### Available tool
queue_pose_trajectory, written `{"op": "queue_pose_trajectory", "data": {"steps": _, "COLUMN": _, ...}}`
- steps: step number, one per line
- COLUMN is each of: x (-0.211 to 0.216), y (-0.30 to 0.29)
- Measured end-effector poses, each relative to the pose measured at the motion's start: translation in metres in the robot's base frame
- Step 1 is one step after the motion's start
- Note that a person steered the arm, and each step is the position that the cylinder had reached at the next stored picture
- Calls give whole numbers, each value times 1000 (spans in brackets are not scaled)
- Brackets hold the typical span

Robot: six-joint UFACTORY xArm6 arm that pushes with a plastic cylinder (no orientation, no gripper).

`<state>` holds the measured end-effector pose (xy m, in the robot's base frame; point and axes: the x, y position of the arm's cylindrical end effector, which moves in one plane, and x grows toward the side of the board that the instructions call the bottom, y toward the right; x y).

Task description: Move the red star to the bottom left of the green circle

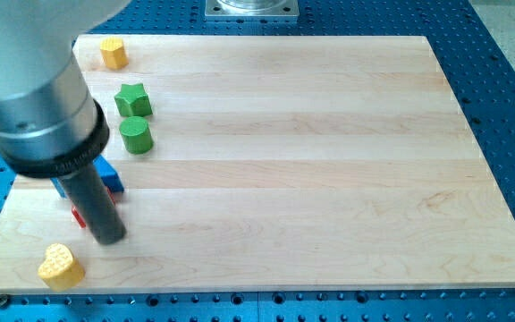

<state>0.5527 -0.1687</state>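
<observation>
Below the green circle [136,135], at the view's left, the red star [79,216] lies mostly hidden behind the rod; my tip [108,239], bare and holding nothing, sits just lower right of it, beside a blue block [107,172].

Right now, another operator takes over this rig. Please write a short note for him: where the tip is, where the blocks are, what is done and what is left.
My tip is near the board's lower left, partly covering a red block, probably the red star.
The green circle is above and to the view's right of it, apart, below the green star.
A blue block lies between, partly hidden by the rod.
Done: red seems roughly bottom left of the circle.
Left: perhaps bring it closer; check once the rod clears.
</observation>
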Motion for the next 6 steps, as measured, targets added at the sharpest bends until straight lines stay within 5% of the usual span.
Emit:
{"op": "queue_pose_trajectory", "data": {"steps": 2, "x": 25, "y": -32}}
{"op": "queue_pose_trajectory", "data": {"steps": 4, "x": -72, "y": -25}}
{"op": "queue_pose_trajectory", "data": {"steps": 5, "x": -91, "y": -3}}
{"op": "queue_pose_trajectory", "data": {"steps": 6, "x": -66, "y": -3}}
